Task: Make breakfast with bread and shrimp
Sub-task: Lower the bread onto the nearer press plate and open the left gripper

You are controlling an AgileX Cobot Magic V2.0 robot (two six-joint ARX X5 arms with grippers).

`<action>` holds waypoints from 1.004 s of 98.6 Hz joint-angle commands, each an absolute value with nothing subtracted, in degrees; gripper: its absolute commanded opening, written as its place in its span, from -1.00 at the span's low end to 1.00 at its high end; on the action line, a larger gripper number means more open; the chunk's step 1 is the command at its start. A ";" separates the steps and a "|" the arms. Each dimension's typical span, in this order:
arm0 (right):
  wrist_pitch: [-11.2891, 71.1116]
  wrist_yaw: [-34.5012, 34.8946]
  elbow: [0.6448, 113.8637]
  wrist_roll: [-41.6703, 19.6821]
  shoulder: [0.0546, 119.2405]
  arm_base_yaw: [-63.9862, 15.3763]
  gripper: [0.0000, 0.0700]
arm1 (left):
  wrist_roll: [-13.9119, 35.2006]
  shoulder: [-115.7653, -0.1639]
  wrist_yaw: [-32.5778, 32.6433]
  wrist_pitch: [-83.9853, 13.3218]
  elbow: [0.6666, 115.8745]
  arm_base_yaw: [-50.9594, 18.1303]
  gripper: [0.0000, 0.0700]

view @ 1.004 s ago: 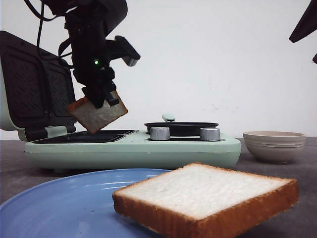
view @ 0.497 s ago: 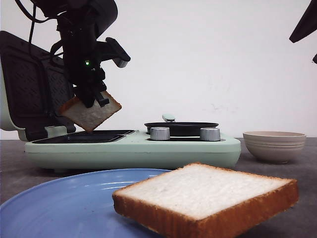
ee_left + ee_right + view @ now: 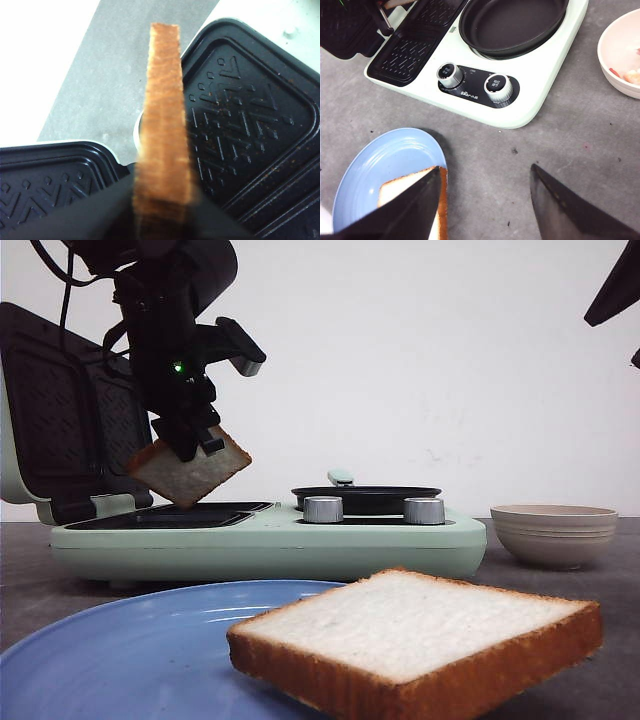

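My left gripper [image 3: 192,447] is shut on one slice of bread [image 3: 190,476], which hangs tilted just above the open grill plate [image 3: 170,515] of the green breakfast maker [image 3: 270,545]. In the left wrist view the bread's brown crust [image 3: 165,120] shows edge-on between the fingers of the left gripper [image 3: 162,202], over the ribbed black plates [image 3: 245,125]. The other bread slice [image 3: 420,635] lies on a blue plate [image 3: 120,650]. My right gripper [image 3: 486,170] stands open above the grey table beside that plate [image 3: 385,155] and bread [image 3: 400,190]. The shrimp [image 3: 632,76] lies in a beige bowl [image 3: 612,47].
The grill lid [image 3: 70,410] stands open at the left. A black frying pan [image 3: 512,22] sits on the maker's right half, with two silver knobs [image 3: 472,81] in front of it. The bowl [image 3: 553,533] stands to the right of the maker.
Over the last second my left gripper carried the bread to the left, toward the open lid; in the last half second it has barely shifted. The right arm has not moved.
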State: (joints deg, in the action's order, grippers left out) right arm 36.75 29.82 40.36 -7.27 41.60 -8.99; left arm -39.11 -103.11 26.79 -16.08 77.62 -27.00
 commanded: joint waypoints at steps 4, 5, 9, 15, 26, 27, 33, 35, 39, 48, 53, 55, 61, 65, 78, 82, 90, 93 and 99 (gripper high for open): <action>36.49 30.00 41.19 -6.55 41.78 -9.26 -0.02 | -39.44 -104.12 26.28 -15.59 79.09 -27.18 -0.08; 36.49 30.00 41.19 -6.55 41.78 -9.26 -0.02 | -39.42 -104.12 26.28 -15.59 79.09 -27.18 -0.07; 36.49 30.00 41.19 -6.50 41.78 -9.26 -0.02 | -39.42 -104.12 26.28 -15.62 79.09 -27.18 -0.07; 36.49 30.00 41.19 -6.42 41.78 -9.26 -0.02 | -39.42 -104.12 26.24 -15.79 79.09 -27.18 -0.07; 36.49 30.00 41.19 -6.42 41.78 -9.26 -0.02 | -39.38 -104.12 24.91 -16.34 79.09 -27.18 -0.07; 36.49 30.00 41.19 -6.42 41.78 -9.26 -0.02 | -39.38 -104.12 24.71 -16.43 79.09 -27.18 -0.07; 36.49 30.00 41.19 -6.42 41.78 -9.26 -0.02 | -38.68 -104.12 23.77 -17.02 79.09 -27.18 -0.07; 36.49 30.00 41.19 -6.42 41.78 -9.26 -0.02 | -38.20 -104.12 23.73 -17.12 79.09 -27.18 -0.07; 36.49 30.00 41.19 -6.42 41.78 -9.26 -0.02 | -37.17 -104.12 23.66 -17.15 79.09 -27.18 -0.07; 36.49 30.00 41.19 -6.42 41.78 -9.26 -0.02 | -35.33 -104.12 22.46 -17.15 79.09 -27.18 -0.07; 36.49 30.00 41.19 -6.42 41.78 -9.26 -0.02 | -34.85 -104.12 21.87 -17.19 79.09 -27.18 -0.07; 36.49 30.00 41.19 -6.42 41.78 -9.26 -0.02 | -34.81 -104.12 21.67 -17.21 79.09 -27.18 -0.07; 36.49 30.00 41.19 -6.42 41.78 -9.26 -0.02 | -34.54 -104.12 20.86 -17.43 79.09 -27.18 -0.07; 36.49 30.00 41.19 -6.42 41.78 -9.26 -0.02 | -34.02 -104.12 20.18 -17.74 79.09 -27.18 -0.05; 36.49 30.00 41.19 -6.42 41.78 -9.26 -0.02 | -31.07 -104.12 16.69 -19.33 79.09 -27.16 0.26; 36.49 30.00 41.19 -6.42 41.78 -9.26 -0.02 | -30.33 -104.12 16.38 -19.59 79.09 -27.16 0.26; 36.49 30.00 41.19 -6.42 41.78 -9.26 -0.02 | -29.85 -104.12 16.38 -19.68 79.09 -27.16 0.26; 36.49 30.00 41.19 -6.42 41.78 -9.26 -0.02 | -29.82 -104.12 16.36 -19.68 79.09 -27.16 0.26; 36.49 30.00 41.19 -6.42 41.78 -9.26 -0.02 | -29.45 -104.12 16.08 -19.68 79.11 -27.16 0.26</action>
State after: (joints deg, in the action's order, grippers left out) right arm 36.75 29.82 40.36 -7.25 41.60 -8.99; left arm -30.76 -103.11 16.47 -20.01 77.62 -26.89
